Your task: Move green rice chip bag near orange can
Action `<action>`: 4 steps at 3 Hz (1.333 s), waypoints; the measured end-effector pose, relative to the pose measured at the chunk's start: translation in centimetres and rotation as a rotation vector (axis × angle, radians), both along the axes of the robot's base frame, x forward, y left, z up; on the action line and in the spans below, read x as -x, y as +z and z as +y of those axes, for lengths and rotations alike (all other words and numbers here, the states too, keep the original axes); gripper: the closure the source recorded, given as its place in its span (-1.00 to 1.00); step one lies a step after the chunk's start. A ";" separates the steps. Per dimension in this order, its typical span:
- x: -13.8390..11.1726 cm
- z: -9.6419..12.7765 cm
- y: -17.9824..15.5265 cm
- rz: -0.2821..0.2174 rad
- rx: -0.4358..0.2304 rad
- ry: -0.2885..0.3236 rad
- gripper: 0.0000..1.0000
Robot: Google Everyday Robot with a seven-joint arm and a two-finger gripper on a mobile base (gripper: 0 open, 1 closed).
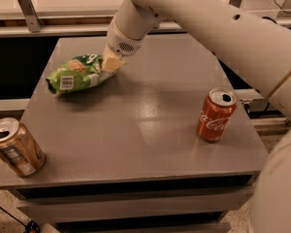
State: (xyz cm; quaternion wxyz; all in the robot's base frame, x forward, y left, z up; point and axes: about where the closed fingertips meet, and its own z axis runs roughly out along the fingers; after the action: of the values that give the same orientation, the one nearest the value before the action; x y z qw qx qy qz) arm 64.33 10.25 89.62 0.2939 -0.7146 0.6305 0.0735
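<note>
The claw [111,62] gripped the right end of the green rice chip bag [75,74] at the bench's [150,130] far left. Transport was in hand; the next move called for travel toward the near-left orange can [17,149].

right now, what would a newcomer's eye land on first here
The big white arm sweeps in from the upper right, and its gripper pinches the right end of the green chip bag at the far left of the table. A red cola can stands near the right edge. An orange can sits at the front left corner.
</note>
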 end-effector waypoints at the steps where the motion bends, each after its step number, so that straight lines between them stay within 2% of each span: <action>1: 3.4 1.5 1.6 -0.040 0.018 0.054 1.00; 3: 7.9 4.2 2.8 -0.079 0.026 0.160 1.00; 4: 9.8 4.6 3.0 -0.074 0.015 0.175 0.78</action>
State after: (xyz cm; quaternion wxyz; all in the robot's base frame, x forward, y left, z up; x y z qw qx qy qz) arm 54.56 14.80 92.62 0.3042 -0.7715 0.5547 0.0677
